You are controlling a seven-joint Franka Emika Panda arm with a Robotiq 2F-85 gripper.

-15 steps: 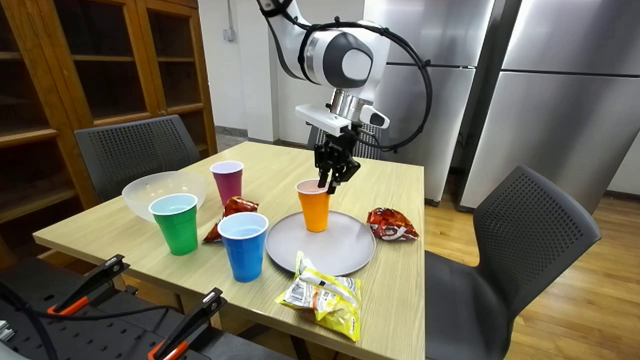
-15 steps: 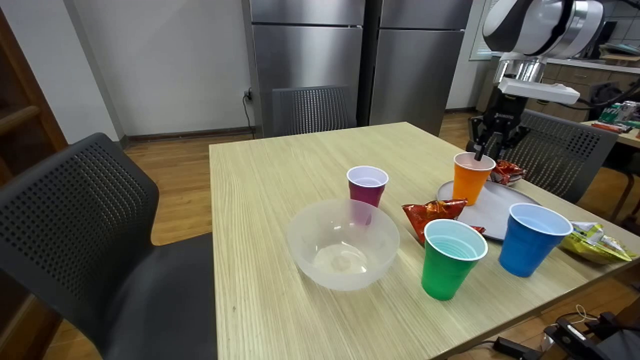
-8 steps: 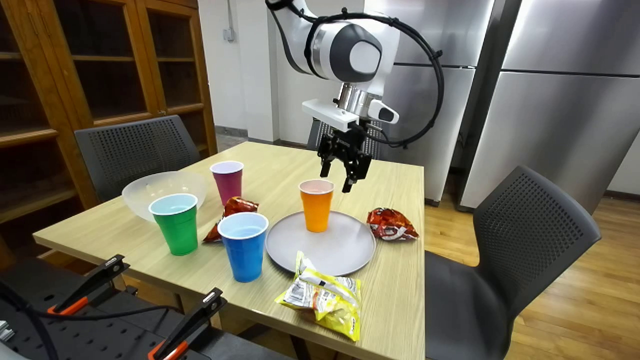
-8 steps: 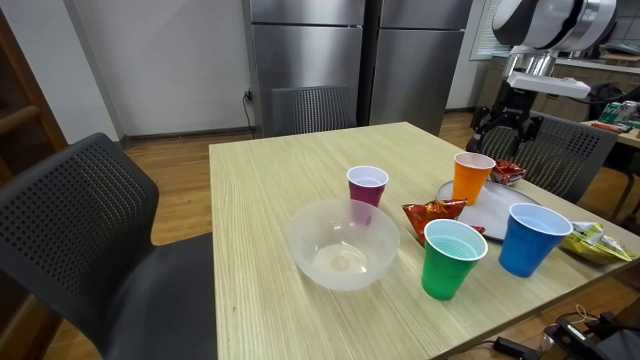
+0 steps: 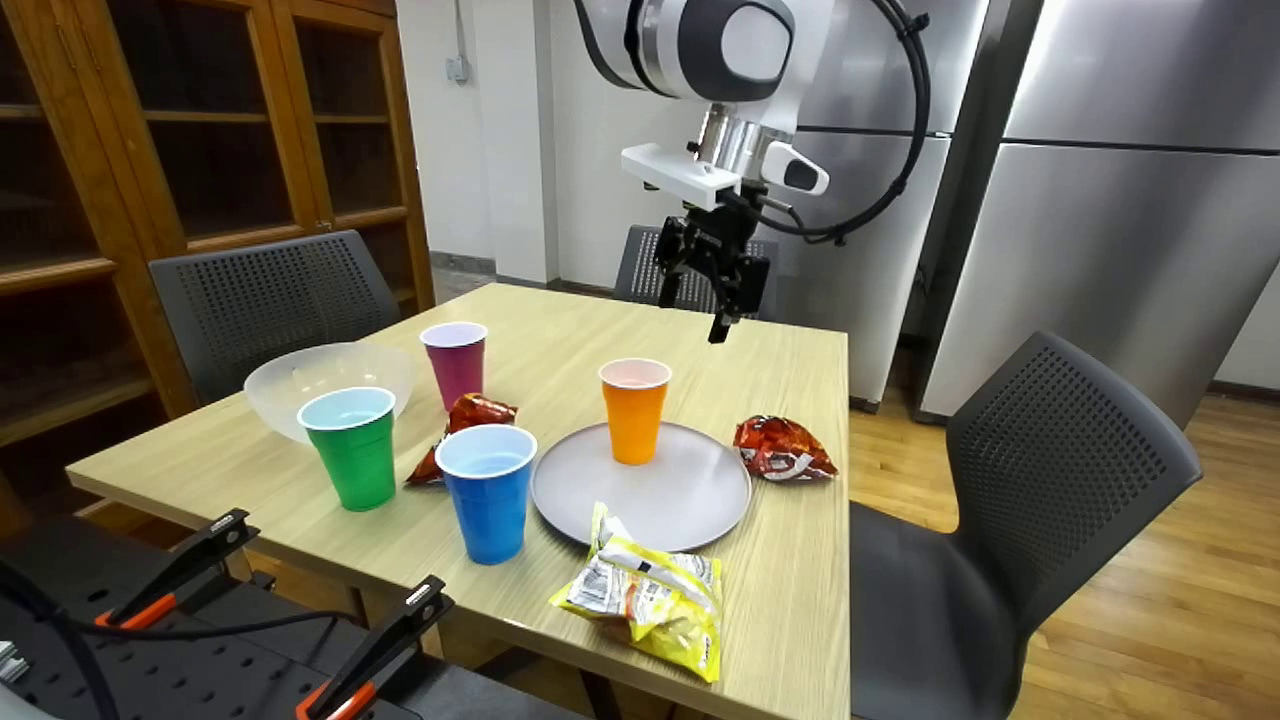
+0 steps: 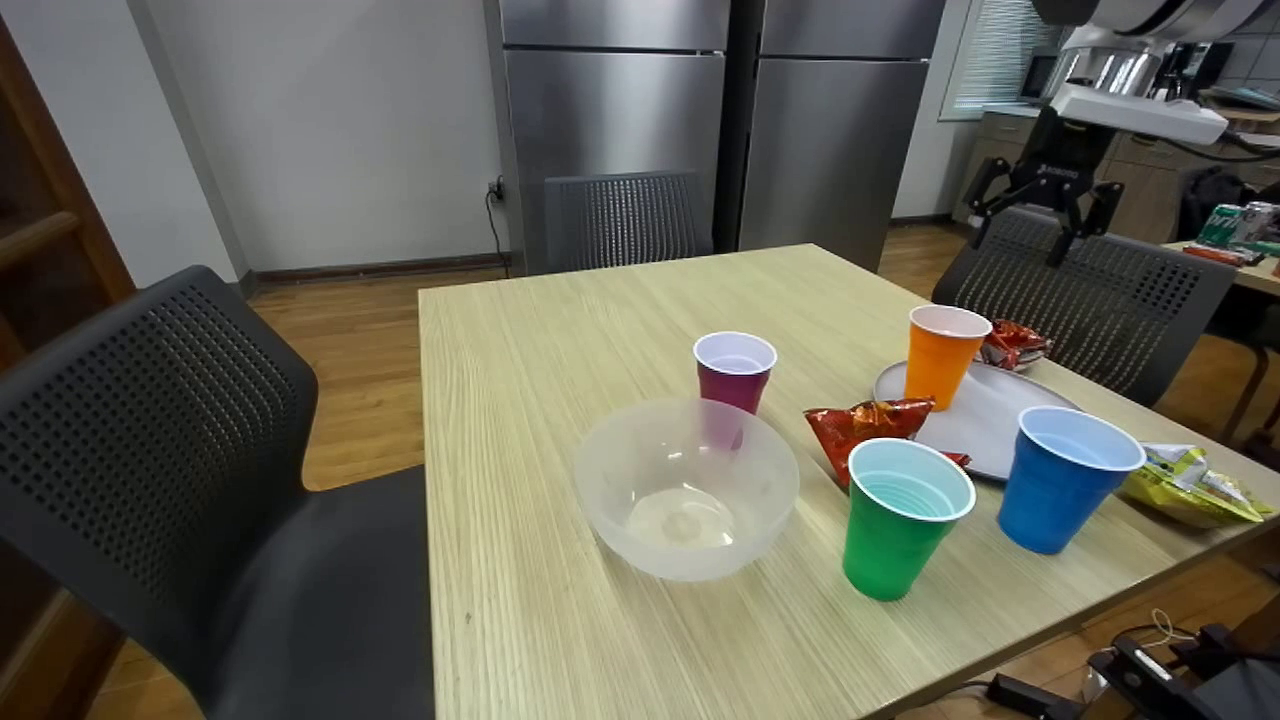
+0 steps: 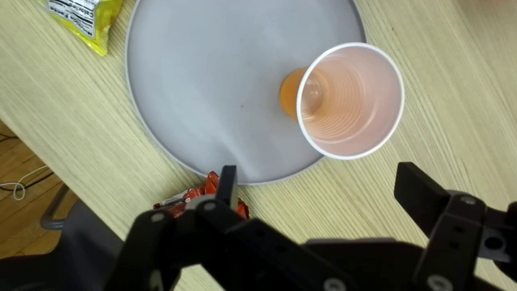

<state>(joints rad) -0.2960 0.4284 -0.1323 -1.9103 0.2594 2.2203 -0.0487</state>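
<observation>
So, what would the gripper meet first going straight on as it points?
Probably the orange cup below; depth is unclear, so the gripper might instead pass beside it to the gray plate.

Nine things on a table (image 5: 540,350)

In an exterior view, the bowl (image 5: 322,370) sits at left, the purple cup (image 5: 457,366) just right of it. Nearer stand the green cup (image 5: 356,458), left, and the blue cup (image 5: 490,505), right; the left red bag (image 5: 478,411) lies between the purple and blue cups. The plate (image 5: 690,500) lies farther right, the yellow bag (image 5: 652,600) beside its near rim, the right red bag (image 5: 783,448) beside its right.
</observation>
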